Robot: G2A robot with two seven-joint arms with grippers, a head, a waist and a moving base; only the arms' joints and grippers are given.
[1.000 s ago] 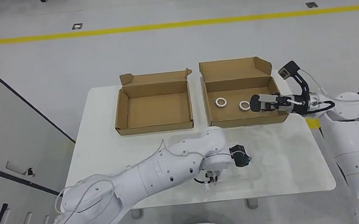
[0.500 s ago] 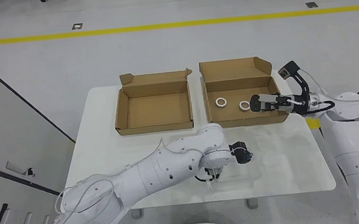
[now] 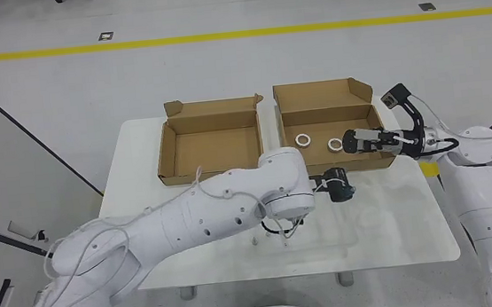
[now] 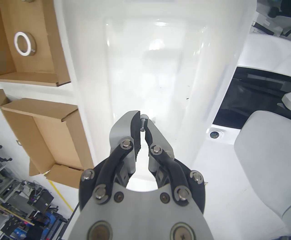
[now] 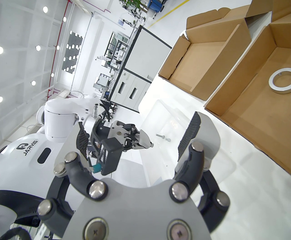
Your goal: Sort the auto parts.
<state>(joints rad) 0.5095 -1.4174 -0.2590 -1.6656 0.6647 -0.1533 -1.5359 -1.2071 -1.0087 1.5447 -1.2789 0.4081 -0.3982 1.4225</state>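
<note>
Where the left pincer (image 4: 142, 124) hangs: above the middle of the white counter (image 3: 138, 186), off the surface, tips down toward the clear tray.
Left pincer grip: jaws almost closed, tips pinching a small silver threaded bolt (image 4: 143, 122) by its shank.
Under it: clear shallow plastic tray (image 4: 127, 68) on the counter.
Loose silver bolts (image 5: 160, 136): lying close together in the tray; count unsure.
Right pincer (image 3: 346, 142): jaws spread wide, holding nothing; low over the near right part of the right-hand box.
Right-hand box contents: two flat silver metal rings (image 3: 302, 139) on the floor, apart from each other; one just beside the right pincer's tips.
Left-hand open brown cardboard box (image 3: 210, 121): just beside the right-hand one, at the counter's far side, back flap up.
</note>
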